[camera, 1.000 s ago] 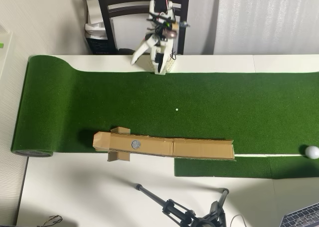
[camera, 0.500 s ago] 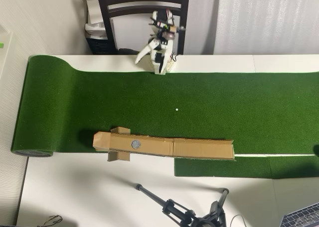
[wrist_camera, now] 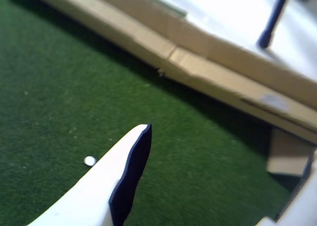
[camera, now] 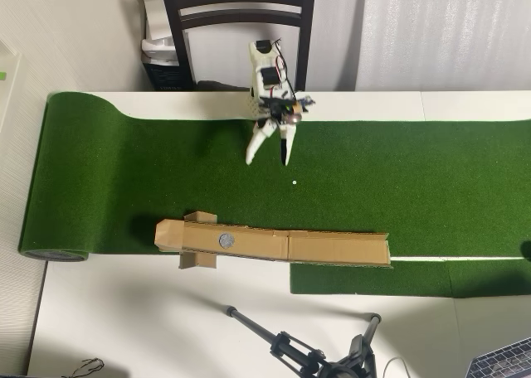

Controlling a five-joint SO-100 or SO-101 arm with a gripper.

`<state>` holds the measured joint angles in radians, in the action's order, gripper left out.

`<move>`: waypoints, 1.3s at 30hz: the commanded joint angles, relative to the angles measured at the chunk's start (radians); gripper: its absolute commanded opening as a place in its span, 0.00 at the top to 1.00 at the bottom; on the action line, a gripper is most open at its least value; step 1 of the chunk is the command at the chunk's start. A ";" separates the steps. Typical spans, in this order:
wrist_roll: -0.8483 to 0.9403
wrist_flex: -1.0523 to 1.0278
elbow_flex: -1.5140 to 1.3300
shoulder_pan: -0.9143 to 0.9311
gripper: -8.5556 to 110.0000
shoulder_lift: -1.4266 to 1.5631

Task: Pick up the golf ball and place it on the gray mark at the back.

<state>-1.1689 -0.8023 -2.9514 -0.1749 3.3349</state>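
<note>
Overhead, the arm reaches out over open green turf [camera: 149, 171] with its claw [camera: 270, 159] spread wide and empty.

Bare mat runs left and right of the fingers; a tiny white dot [camera: 294, 181] lies just beyond them. Further on, the long cardboard strip [camera: 332, 247] crosses the mat's near edge, the gray mark [camera: 226, 239] set toward its left end. No golf ball shows in either view. A chair [camera: 241, 13] stands behind the arm, a tripod [camera: 307, 357] past the strip.
</note>
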 commanded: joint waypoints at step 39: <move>-0.365 -0.514 -0.063 0.135 0.68 0.095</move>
<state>-1.4956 -1.2763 -3.0281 -0.0353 3.3349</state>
